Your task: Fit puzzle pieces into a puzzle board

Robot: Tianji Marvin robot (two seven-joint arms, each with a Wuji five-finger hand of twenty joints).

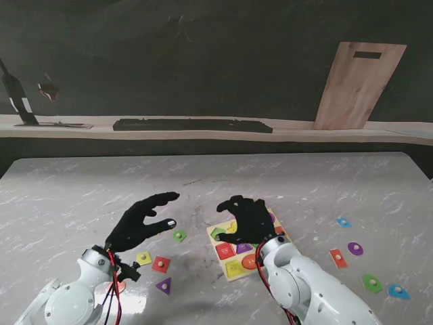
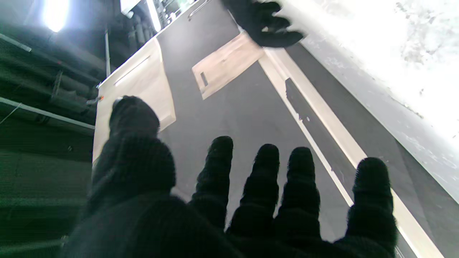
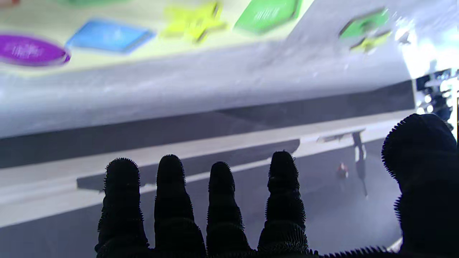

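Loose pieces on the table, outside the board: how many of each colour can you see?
Green pieces: 2
Red pieces: 3
Purple pieces: 2
Blue pieces: 2
Yellow pieces: 2
Total: 11

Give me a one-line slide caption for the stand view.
Right hand hovers open over the puzzle board; left hand open beside it, loose pieces on both sides.
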